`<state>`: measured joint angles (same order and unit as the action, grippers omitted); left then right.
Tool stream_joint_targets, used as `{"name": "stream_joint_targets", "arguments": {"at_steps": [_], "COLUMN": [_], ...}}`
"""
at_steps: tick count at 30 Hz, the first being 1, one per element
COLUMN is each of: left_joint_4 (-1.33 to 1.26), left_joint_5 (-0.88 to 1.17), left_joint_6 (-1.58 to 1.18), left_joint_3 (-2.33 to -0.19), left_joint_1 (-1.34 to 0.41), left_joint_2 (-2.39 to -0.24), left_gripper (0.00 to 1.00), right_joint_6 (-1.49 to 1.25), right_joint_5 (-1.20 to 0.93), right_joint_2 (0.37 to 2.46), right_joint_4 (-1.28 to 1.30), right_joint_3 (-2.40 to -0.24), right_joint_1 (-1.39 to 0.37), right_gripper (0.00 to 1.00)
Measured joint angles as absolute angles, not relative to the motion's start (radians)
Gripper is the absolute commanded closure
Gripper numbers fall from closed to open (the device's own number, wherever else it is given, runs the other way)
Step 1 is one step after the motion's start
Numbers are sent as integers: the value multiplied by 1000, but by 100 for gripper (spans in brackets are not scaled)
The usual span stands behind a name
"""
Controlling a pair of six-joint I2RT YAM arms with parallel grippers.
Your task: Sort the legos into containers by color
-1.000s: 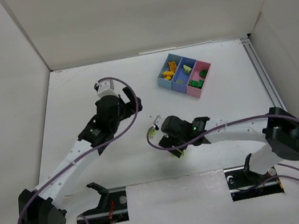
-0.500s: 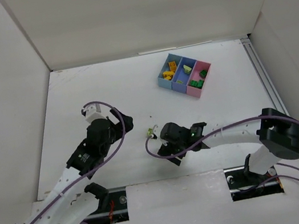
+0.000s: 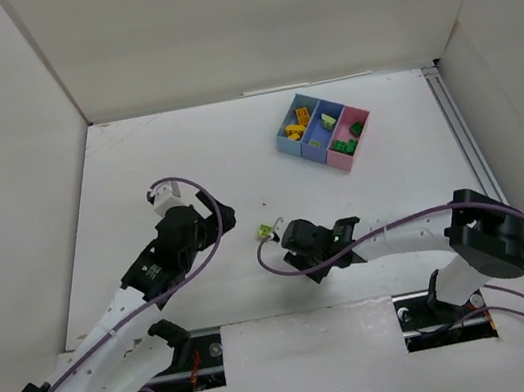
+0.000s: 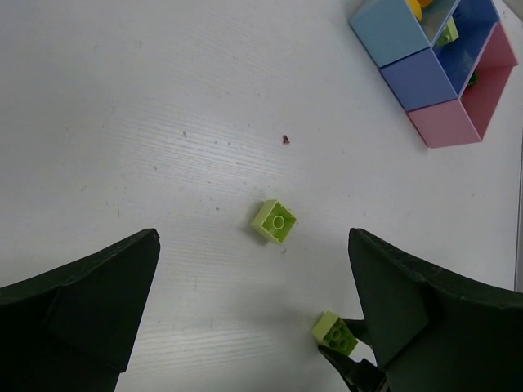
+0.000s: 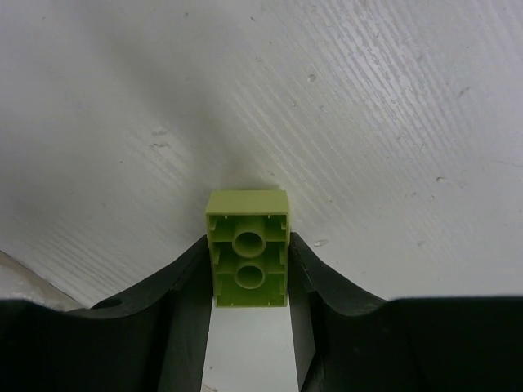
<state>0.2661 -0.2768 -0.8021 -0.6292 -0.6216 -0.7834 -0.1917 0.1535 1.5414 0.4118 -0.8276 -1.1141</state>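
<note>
Left arm (image 3: 153,266) has drawn back; right pincer (image 5: 248,245) clamps a lime lego (image 5: 248,206).

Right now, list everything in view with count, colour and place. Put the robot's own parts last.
Bins: three joined in a row, light blue, darker blue, pink; far side of the table, right of centre.
Yellow-orange bricks: several, count unclear; in the light blue bin.
Pale lime bricks: count unclear; in the darker blue bin.
Dark green bricks: count unclear; in the pink bin.
Loose brick: one, pale lime; on the table near the right hand.
Held brick: one, pale lime; between the right hand's fingers.
Speck: one, dark; on the table beyond the loose brick.
Table: one, white.
Left hand: one, black; open, empty.
Right hand: one, black; shut on the held brick.
</note>
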Motion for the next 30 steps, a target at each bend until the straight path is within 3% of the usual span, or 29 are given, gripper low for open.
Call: {"name": "stream_joint_targets", "arguments": {"at_steps": [2, 10, 18, 24, 29, 30], "left_joint_4": [265, 206, 146, 76, 49, 47], "left_joint_5": [-275, -218, -150, -71, -34, -31], "left_joint_6": [-802, -736, -656, -565, -495, -483], "left_joint_3": [-629, -629, -638, -672, -727, -739], "left_joint_1": [-622, -622, -622, -622, -622, -622], "left_joint_2": [-796, -900, -1087, -1202, -1318, -1341], "left_gripper": [0, 0, 0, 0, 0, 0], "right_joint_6": [-195, -145, -23, 48, 80, 85], "right_joint_5": [169, 237, 237, 239, 220, 215], "right_joint_2": [1540, 1506, 1531, 1725, 1883, 1910], "right_joint_4": [413, 461, 444, 458, 488, 496], "right_joint_3": [-828, -952, -1256, -1517, -1632, -1645], "right_joint_1": [-1114, -1071, -658, -484, -418, -408], "right_gripper": [74, 74, 74, 74, 66, 53]}}
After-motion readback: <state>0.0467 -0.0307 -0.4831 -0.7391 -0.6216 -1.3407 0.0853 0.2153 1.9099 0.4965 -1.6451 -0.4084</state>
